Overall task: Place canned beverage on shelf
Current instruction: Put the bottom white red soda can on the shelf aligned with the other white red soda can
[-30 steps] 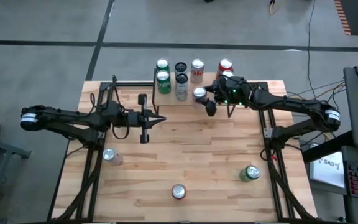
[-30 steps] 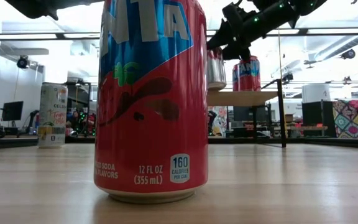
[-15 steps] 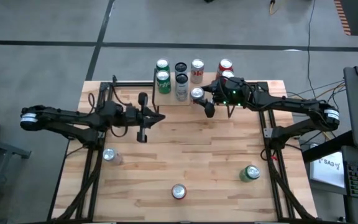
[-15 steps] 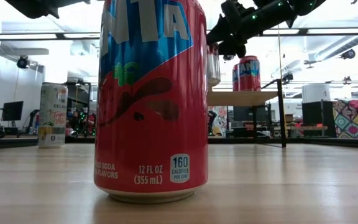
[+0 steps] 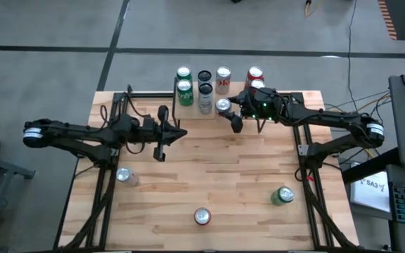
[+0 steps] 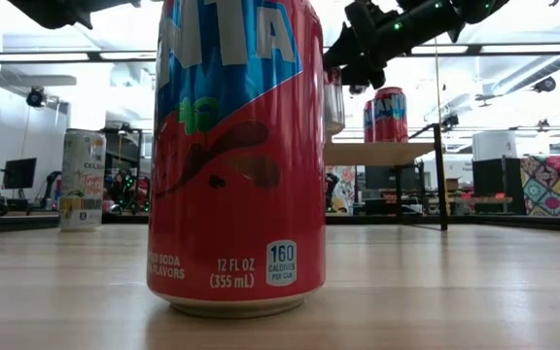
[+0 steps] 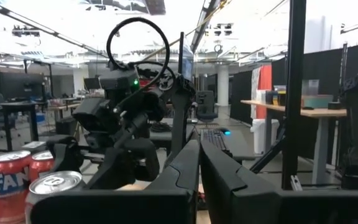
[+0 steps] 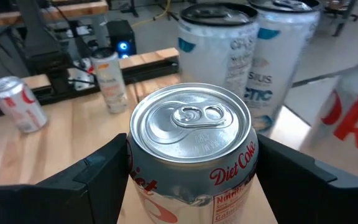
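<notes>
The right end effector (image 5: 225,110) grips a silver Diet Coke can (image 8: 192,149), one finger pressed on each side of it, at the near edge of the shelf (image 6: 377,153); the low view shows the can lifted above the shelf's wooden top rather than resting on it, so the placing is not yet finished.

On the shelf behind that edge already stand two green cans (image 5: 184,86), two tall pale cans with dark lids (image 8: 219,59), a third pale can (image 5: 223,79) and two red cans (image 5: 255,77); the free spot looks to lie just in front of these, between the pale cans and the red ones.

To do this well, keep the Diet Coke can upright, carry it a little further over the shelf so its whole base clears the edge, lower it until it sits flat, and only then let go; a wide swing risks knocking the neighbours.

The left end effector (image 5: 162,133) waits clenched and empty over the tabletop (image 5: 209,176), close to the shelf's near left corner.
</notes>
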You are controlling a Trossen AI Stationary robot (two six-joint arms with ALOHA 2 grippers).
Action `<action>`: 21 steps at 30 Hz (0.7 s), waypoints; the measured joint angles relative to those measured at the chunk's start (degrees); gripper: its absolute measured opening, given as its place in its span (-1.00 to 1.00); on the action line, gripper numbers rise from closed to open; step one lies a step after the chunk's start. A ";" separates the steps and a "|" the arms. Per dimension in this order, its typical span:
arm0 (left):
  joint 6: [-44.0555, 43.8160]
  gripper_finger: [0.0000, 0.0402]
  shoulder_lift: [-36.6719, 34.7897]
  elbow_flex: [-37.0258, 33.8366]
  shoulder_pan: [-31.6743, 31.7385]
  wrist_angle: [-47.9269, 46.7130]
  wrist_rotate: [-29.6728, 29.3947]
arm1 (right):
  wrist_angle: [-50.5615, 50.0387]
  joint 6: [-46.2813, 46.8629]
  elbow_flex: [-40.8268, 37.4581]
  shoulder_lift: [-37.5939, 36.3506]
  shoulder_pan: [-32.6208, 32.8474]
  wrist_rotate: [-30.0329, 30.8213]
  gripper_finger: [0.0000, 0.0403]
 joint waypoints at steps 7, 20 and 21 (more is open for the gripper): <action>0.00 -1.00 -0.02 0.00 -0.02 0.06 0.02 | -1.35 0.47 0.00 -0.17 -0.02 1.76 0.45; 1.19 -1.00 -0.02 -0.02 -0.02 -0.20 0.01 | -0.21 3.97 -0.94 -0.10 -0.02 10.39 0.45; 1.47 -1.00 -0.02 -0.02 -0.02 -0.21 0.00 | 0.23 4.42 -0.94 -0.02 -0.02 11.56 0.45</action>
